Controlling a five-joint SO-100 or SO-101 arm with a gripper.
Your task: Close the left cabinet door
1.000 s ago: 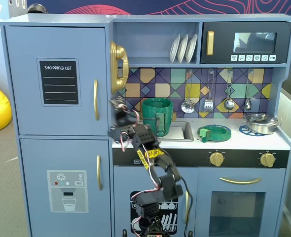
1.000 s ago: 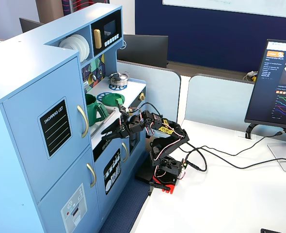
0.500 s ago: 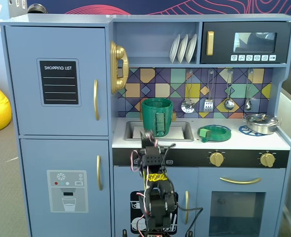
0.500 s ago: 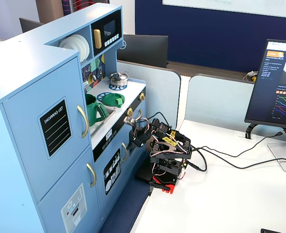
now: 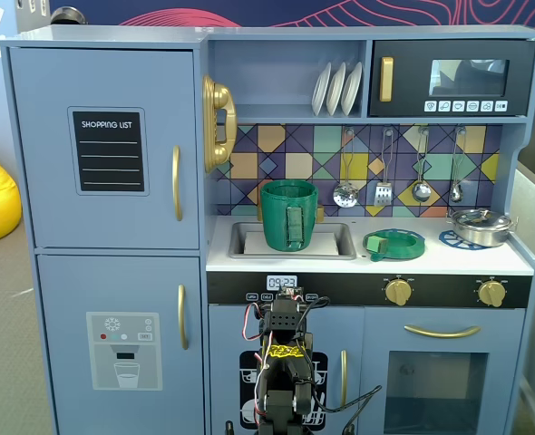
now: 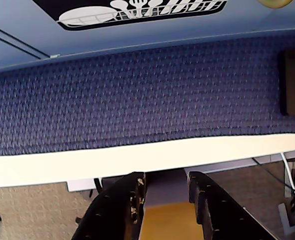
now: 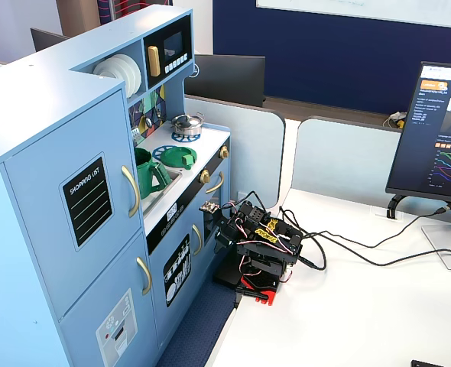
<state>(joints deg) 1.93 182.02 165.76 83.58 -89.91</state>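
The left cabinet door (image 5: 104, 91) is light blue with a black "SHOPPING LIST" panel (image 5: 110, 150) and a curved gold handle (image 5: 176, 183). It lies flush with the cabinet front and looks shut in both fixed views (image 7: 57, 176). My arm (image 5: 284, 362) sits folded low on the white table in front of the kitchen's lower middle doors, well right of and below that door (image 7: 260, 245). In the wrist view my gripper (image 6: 166, 192) points past the table edge, with its black fingers (image 6: 122, 205) apart and nothing between them.
Below the shopping-list door is a blue door with a dispenser picture (image 5: 122, 349). A green pot (image 5: 288, 215) stands in the sink, and a black microwave (image 5: 453, 77) is at the top right. Cables (image 7: 348, 252) and a monitor (image 7: 439, 130) are on the white table (image 7: 348, 321). Blue carpet (image 6: 137, 100) lies below.
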